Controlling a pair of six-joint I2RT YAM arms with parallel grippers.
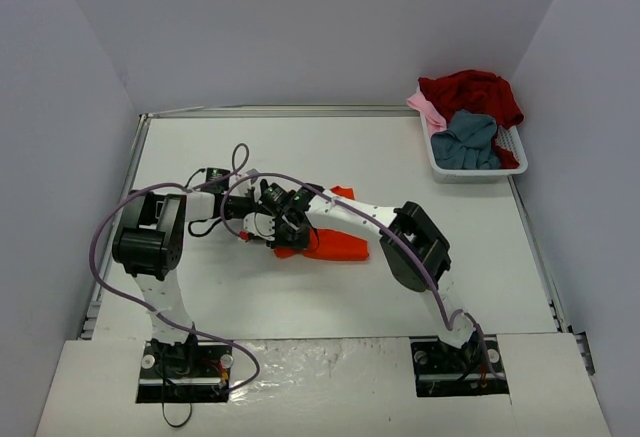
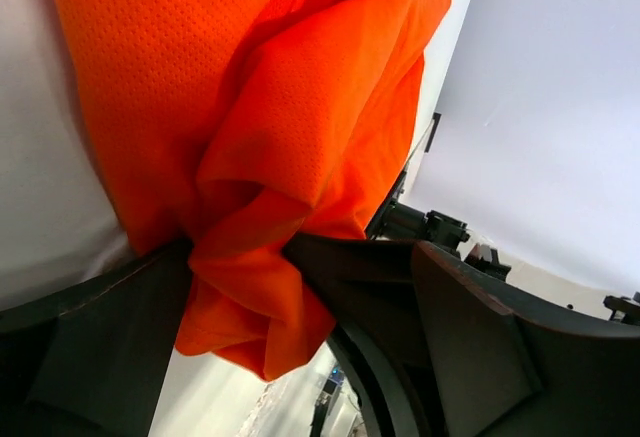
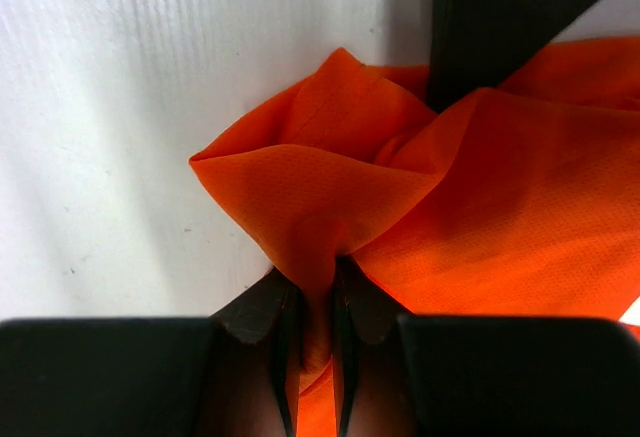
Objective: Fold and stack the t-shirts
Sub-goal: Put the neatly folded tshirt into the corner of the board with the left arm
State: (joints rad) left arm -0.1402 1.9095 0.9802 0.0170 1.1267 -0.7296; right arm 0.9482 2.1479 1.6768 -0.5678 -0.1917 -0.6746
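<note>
The orange-red t-shirt [image 1: 338, 245] is bunched on the table [image 1: 250, 297] near its middle. One fold lies between the open jaws of the left gripper [image 2: 245, 277], and another is pinched by the right gripper [image 3: 312, 307]. Dark red [image 1: 470, 92], grey-blue [image 1: 468, 142] and pale pink [image 1: 428, 109] t-shirts are heaped in the white basket [image 1: 517, 153] at the far right.

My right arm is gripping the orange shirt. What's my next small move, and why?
Probably ease the left gripper and right gripper apart, low over the table, to draw the cloth flat. They sit close together, only the right one shut on a bunched fold of the orange t-shirt, which lies crumpled.
</note>
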